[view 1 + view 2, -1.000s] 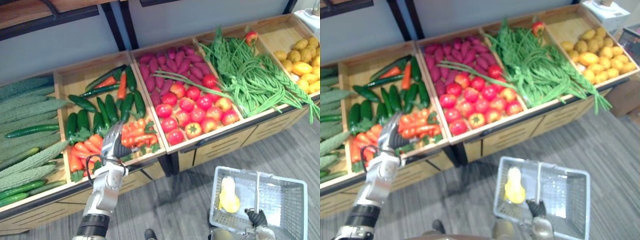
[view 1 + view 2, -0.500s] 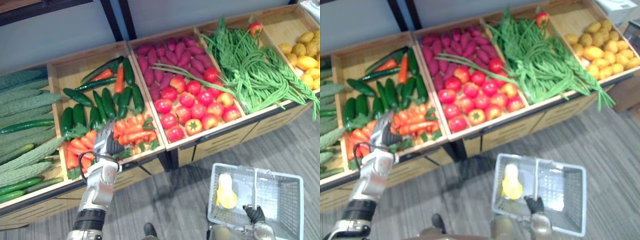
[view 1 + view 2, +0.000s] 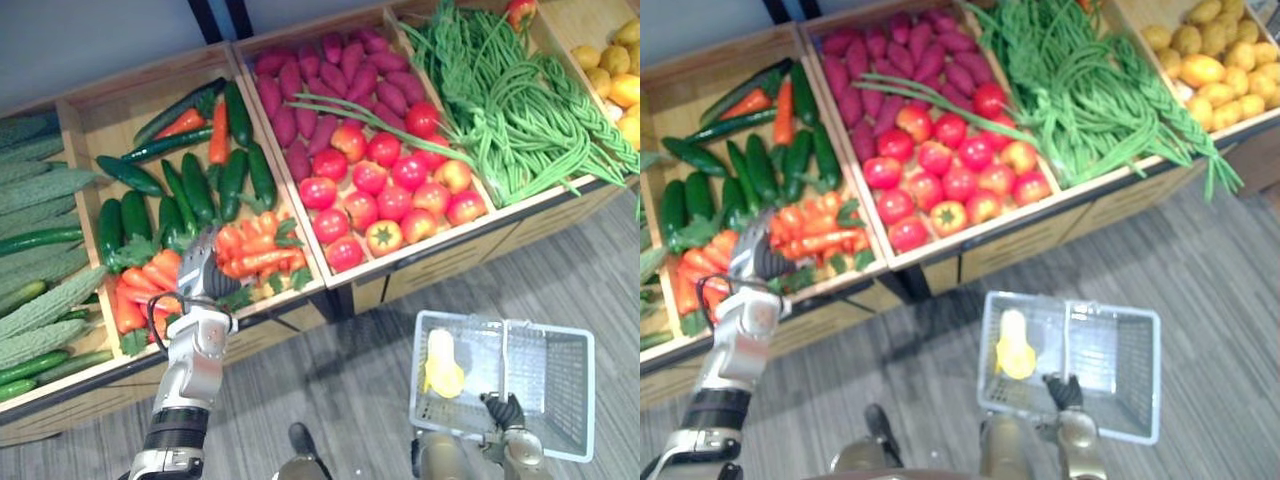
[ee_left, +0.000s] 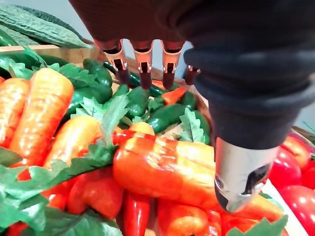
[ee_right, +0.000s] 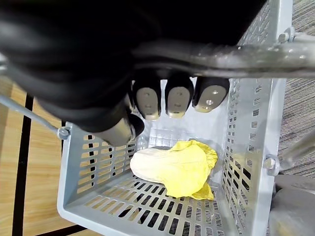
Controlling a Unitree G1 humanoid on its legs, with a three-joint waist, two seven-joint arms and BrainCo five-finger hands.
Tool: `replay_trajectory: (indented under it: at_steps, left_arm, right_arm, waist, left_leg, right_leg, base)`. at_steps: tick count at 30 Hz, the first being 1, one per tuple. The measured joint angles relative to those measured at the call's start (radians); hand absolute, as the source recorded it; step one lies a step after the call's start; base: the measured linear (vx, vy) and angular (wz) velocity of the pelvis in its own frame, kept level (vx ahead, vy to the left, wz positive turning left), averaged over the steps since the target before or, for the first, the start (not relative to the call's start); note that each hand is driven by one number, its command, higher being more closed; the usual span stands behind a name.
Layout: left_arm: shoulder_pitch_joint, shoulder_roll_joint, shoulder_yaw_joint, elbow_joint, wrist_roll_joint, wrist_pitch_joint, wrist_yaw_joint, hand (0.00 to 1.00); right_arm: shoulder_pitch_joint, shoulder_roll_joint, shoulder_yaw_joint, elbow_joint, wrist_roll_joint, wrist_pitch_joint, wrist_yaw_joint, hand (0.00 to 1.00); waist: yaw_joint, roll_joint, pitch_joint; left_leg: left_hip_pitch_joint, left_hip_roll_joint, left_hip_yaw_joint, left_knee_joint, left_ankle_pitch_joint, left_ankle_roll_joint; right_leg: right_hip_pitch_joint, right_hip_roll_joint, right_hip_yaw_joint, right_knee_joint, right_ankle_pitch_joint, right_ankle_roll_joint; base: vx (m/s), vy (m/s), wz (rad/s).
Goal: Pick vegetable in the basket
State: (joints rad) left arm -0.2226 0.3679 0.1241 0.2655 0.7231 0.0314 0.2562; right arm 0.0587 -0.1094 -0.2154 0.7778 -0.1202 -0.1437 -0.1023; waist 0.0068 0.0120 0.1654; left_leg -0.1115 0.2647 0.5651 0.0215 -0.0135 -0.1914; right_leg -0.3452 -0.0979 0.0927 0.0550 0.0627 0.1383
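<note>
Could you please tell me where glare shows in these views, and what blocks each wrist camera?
Left eye view: pale glints sit on the tomatoes. Left wrist view: a soft sheen lies on the nearest orange vegetable, and the dark cover of the left hand blocks much of the view. Right wrist view: the right hand, curled round the basket handle, blocks much of the view.

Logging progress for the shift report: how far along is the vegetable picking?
Done: one yellow leafy vegetable lies in the basket, whose handle the right hand grips. In hand: the left hand hovers open over the orange vegetables, holding nothing. Left: grasp one and carry it to the basket.
</note>
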Motion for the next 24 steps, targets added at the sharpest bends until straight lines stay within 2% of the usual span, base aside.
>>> replay_trajectory:
  at_steps: [10, 19, 22, 23, 24]
  left_arm:
    - [-0.019, 0.002, -0.012, 0.026, -0.001, -0.001, 0.000, 0.00]
    - [-0.058, 0.034, -0.020, 0.139, -0.002, -0.001, 0.004, 0.00]
    - [-0.091, 0.034, -0.019, 0.168, -0.005, -0.008, 0.025, 0.00]
    - [-0.101, 0.034, -0.019, 0.179, -0.005, -0.009, 0.035, 1.00]
    - [-0.107, 0.034, -0.018, 0.186, -0.005, -0.010, 0.049, 1.00]
  right_arm:
    - [-0.017, -0.002, 0.016, -0.016, 0.000, 0.001, -0.002, 1.00]
    - [-0.031, -0.011, 0.028, -0.020, 0.001, -0.001, -0.005, 1.00]
    - [-0.040, -0.011, 0.029, -0.025, 0.001, -0.002, -0.008, 1.00]
    - [-0.042, -0.011, 0.029, -0.025, 0.001, -0.002, -0.010, 1.00]
    - [-0.042, -0.011, 0.029, -0.025, 0.001, -0.002, -0.012, 1.00]
  waist:
    - [-0.001, 0.002, 0.023]
    - [-0.001, 0.002, 0.032]
    - [-0.002, -0.001, 0.048]
    - [-0.002, -0.001, 0.049]
    - [-0.002, -0.002, 0.049]
  left_leg:
    - [-0.011, 0.001, 0.009, 0.002, 0.000, 0.000]
    - [-0.037, 0.005, 0.028, 0.010, -0.003, 0.000]
    - [-0.039, 0.009, 0.031, 0.014, -0.004, 0.000]
    - [-0.042, 0.009, 0.032, 0.014, -0.004, 0.000]
    - [-0.042, 0.010, 0.034, 0.014, -0.004, 0.000]
  right_leg:
    - [-0.018, 0.003, 0.011, 0.001, 0.000, 0.000]
    - [-0.052, 0.010, 0.027, 0.002, 0.007, -0.004]
    - [-0.054, 0.013, 0.029, 0.002, 0.009, -0.006]
    - [-0.057, 0.014, 0.030, 0.002, 0.011, -0.009]
    - [-0.059, 0.015, 0.030, 0.002, 0.011, -0.009]
  base:
    - [0.01, -0.005, -0.02]
    - [0.00, -0.009, -0.05]
    - [0.00, -0.005, -0.01]
    - [-0.01, -0.015, -0.04]
    - [-0.01, -0.009, -0.05]
